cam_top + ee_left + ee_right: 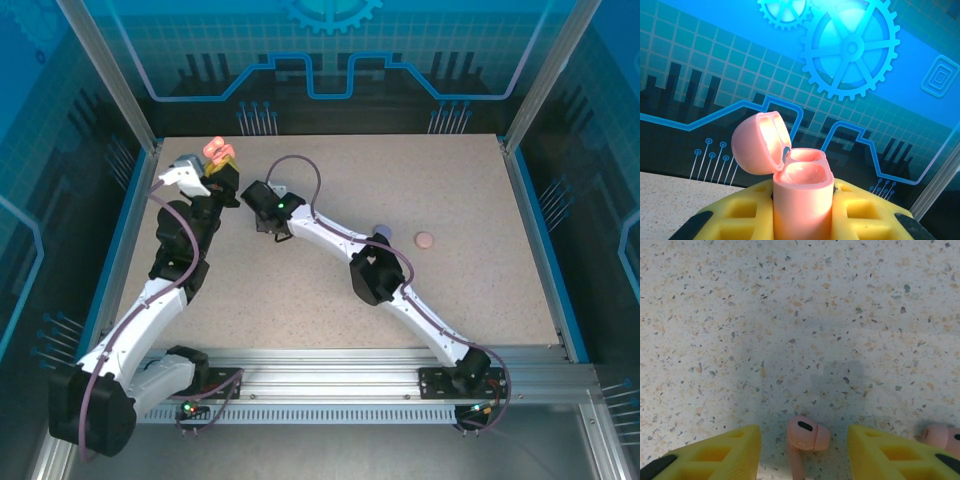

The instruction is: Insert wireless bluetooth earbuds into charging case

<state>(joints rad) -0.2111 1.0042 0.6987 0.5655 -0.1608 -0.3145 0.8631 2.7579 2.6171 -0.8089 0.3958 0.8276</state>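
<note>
Above the desk's (450, 180) far left corner, clamped in the left jaws: open pink charging case (802, 195). On the desk between the parted right jaws: one pink earbud (806, 434), a second earbud (942, 436) just outside.

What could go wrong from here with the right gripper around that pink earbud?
The earbud between the fingers of the right gripper is small and rounded, so it could slip or twist when pinched. A second earbud lies close outside one finger and might get knocked. The open case held in the left gripper has small wells; a twisted bud may miss them.
</note>
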